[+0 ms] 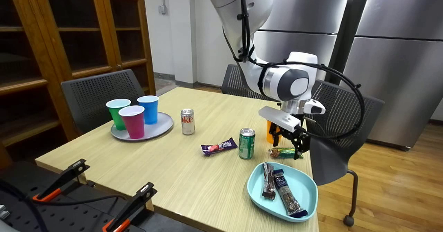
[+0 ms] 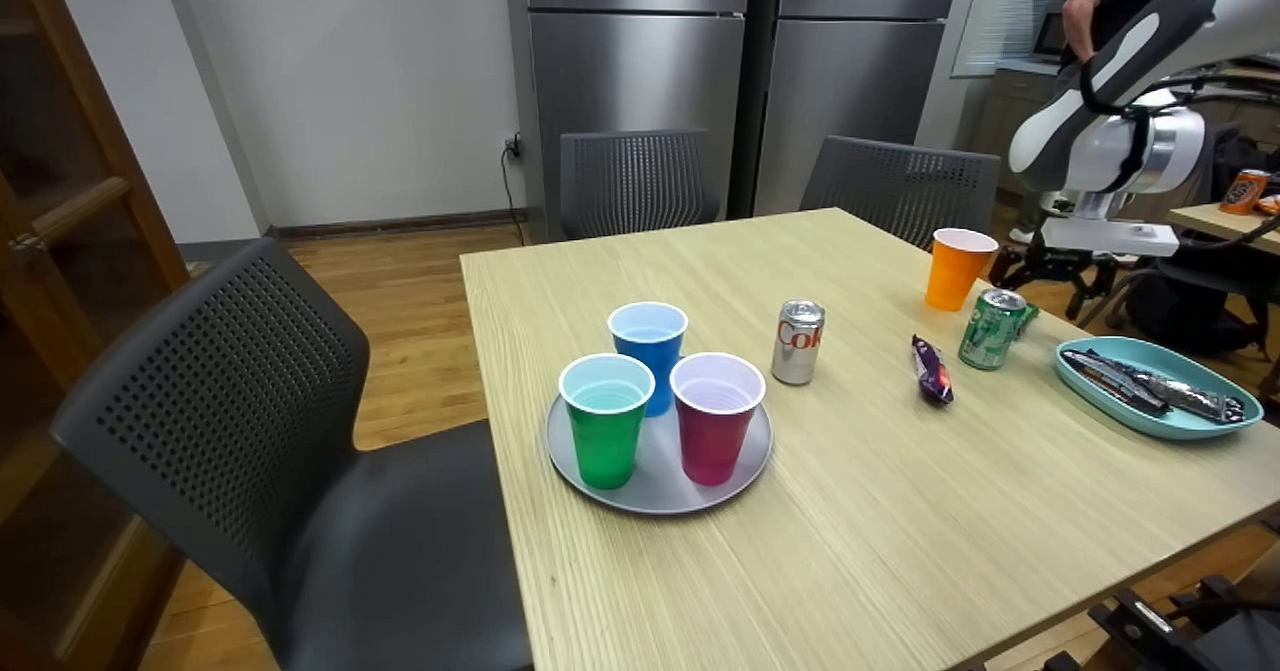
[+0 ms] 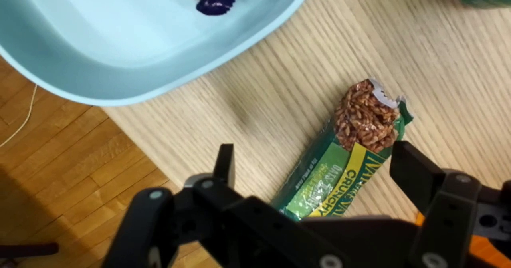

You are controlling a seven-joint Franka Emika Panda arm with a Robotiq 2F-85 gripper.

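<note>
Four plastic cups are in the scene, namely a green cup (image 2: 606, 431), a magenta cup (image 2: 712, 431), a blue cup (image 2: 655, 356) and an orange cup (image 2: 955, 276), along with three metal drink cans: a silver can (image 2: 798, 343), a green can (image 1: 246, 144) and an orange can (image 2: 1243, 193). Wrapped snack bars number four: a purple-wrapped bar (image 1: 218, 147), a green-and-yellow-wrapped bar (image 3: 327, 180), a brown-wrapped bar (image 1: 269, 182) and a navy-and-clear-wrapped bar (image 1: 288, 194). There are also one rounded light-blue dish (image 1: 305, 187), one round grey plate (image 2: 658, 471), three dark grey perforated chairs (image 2: 210, 421), two stainless-steel refrigerators (image 2: 640, 121) and two black-and-orange clamps (image 1: 129, 208).
</note>
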